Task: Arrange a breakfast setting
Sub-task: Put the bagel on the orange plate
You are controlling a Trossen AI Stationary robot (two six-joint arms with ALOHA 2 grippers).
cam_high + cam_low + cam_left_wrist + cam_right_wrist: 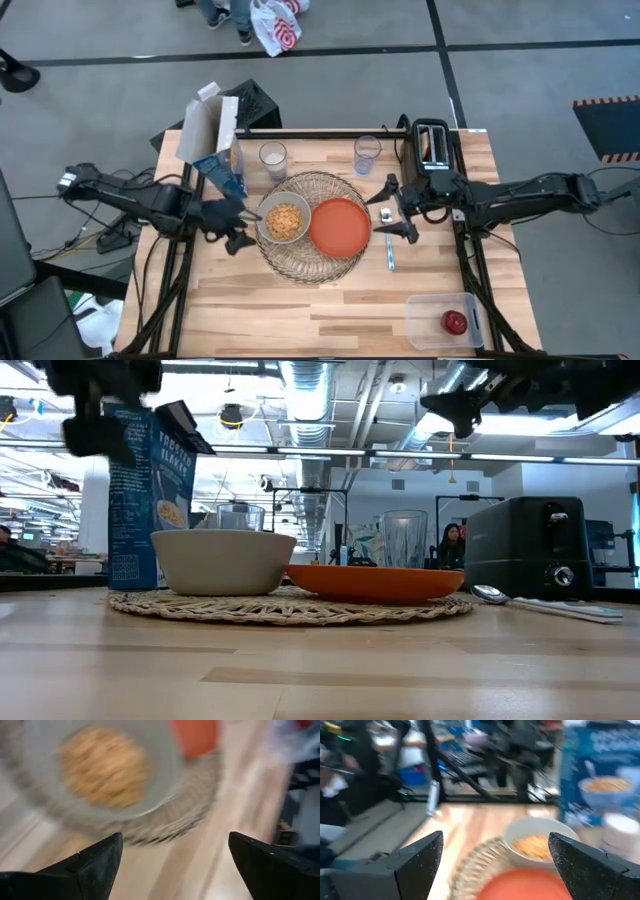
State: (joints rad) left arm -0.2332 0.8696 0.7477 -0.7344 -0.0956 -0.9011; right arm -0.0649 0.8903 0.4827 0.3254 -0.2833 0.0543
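Observation:
The grey bowl [285, 220] holds cereal and stands on the round wire mat [315, 262] beside the orange plate [340, 226]. The metal spoon [389, 248] lies on the table right of the mat. Two clear glasses [272, 157] [367, 153] stand behind the mat. The blue-white cereal box [213, 140] stands at the far left. The red apple [455, 322] lies in the clear tub. The bread is in the toaster's slot. My left gripper [237, 226] is open, left of the bowl. My right gripper [397, 211] is open, above the table right of the plate.
The black toaster [432, 146] stands at the far right corner. The clear plastic tub [425, 310] sits at the near right corner. Bare wood lies along the near edge [300, 310]. A person's feet and a white bag [275, 25] show on the floor beyond the table.

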